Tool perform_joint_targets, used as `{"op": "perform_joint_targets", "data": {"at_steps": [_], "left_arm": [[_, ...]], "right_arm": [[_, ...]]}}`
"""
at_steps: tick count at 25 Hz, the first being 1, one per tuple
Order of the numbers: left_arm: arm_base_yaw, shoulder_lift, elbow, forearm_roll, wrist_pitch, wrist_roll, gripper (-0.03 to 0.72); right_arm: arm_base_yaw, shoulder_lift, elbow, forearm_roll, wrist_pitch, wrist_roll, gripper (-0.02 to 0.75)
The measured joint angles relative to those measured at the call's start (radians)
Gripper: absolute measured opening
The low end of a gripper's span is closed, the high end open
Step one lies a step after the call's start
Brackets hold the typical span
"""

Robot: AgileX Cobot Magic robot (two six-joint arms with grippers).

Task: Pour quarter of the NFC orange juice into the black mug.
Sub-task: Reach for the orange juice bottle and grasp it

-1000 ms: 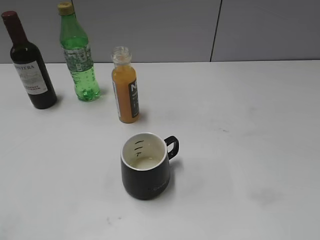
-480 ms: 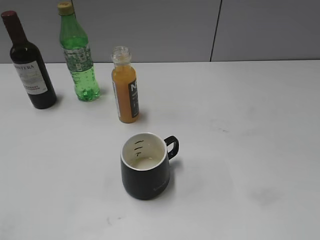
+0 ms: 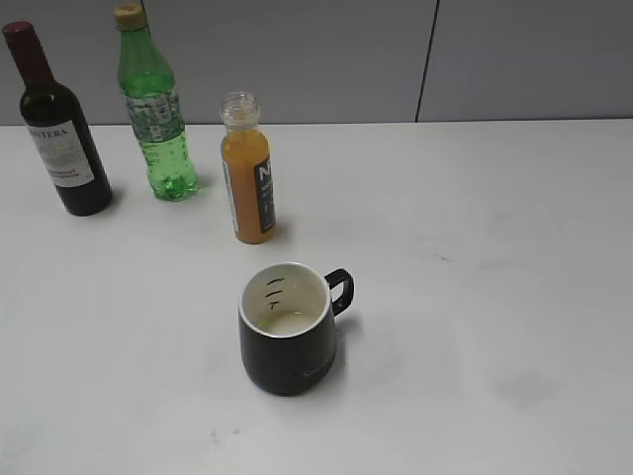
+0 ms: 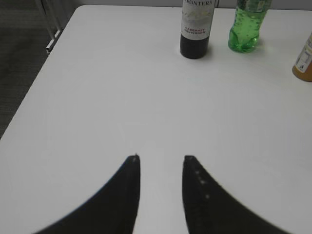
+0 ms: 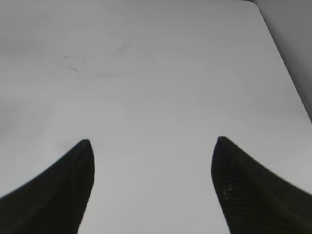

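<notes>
The NFC orange juice [image 3: 248,176] stands upright and uncapped on the white worktop [image 3: 475,257], its dark label with white letters facing right and orange liquid reaching up to the shoulder below the clear neck. The black mug [image 3: 288,329] sits at about 5 o'clock from the bottle, apart from it and nearer the camera, its loop handle pointing toward 2 o'clock; the white interior shows small dark lines on the wall and a thin pale layer at the bottom. At 10 o'clock from the juice stands a green soda bottle [image 3: 154,109] with a yellow cap, and further toward 9 o'clock a dark wine bottle [image 3: 57,126] with a white label. Neither arm appears in the exterior view. In the left wrist view the left pincer [image 4: 161,158] hangs over bare worktop with its fingers slightly apart, gripping nothing; the wine bottle, soda bottle and an edge of the juice bottle lie toward 12 to 2 o'clock, well away. In the right wrist view the right pincer [image 5: 153,142] is spread wide over bare worktop, holding nothing.
</notes>
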Motion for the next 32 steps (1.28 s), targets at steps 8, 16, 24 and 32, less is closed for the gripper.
{"op": "perform_joint_targets", "data": {"at_steps": [8, 16, 24, 32], "left_arm": [[0.0, 0.0, 0.0, 0.007, 0.0, -0.001, 0.641], [0.0, 0.0, 0.0, 0.007, 0.0, -0.001, 0.677], [0.0, 0.001, -0.011, 0.011, -0.022, -0.002, 0.676], [0.0, 0.181, -0.029, 0.014, -0.349, 0.014, 0.678]], "right_arm": [[0.0, 0.0, 0.0, 0.0, 0.0, 0.0, 0.567], [0.0, 0.0, 0.0, 0.0, 0.0, 0.0, 0.566], [0.0, 0.0, 0.0, 0.0, -0.001, 0.0, 0.566], [0.0, 0.0, 0.0, 0.0, -0.001, 0.0, 0.566]]}}
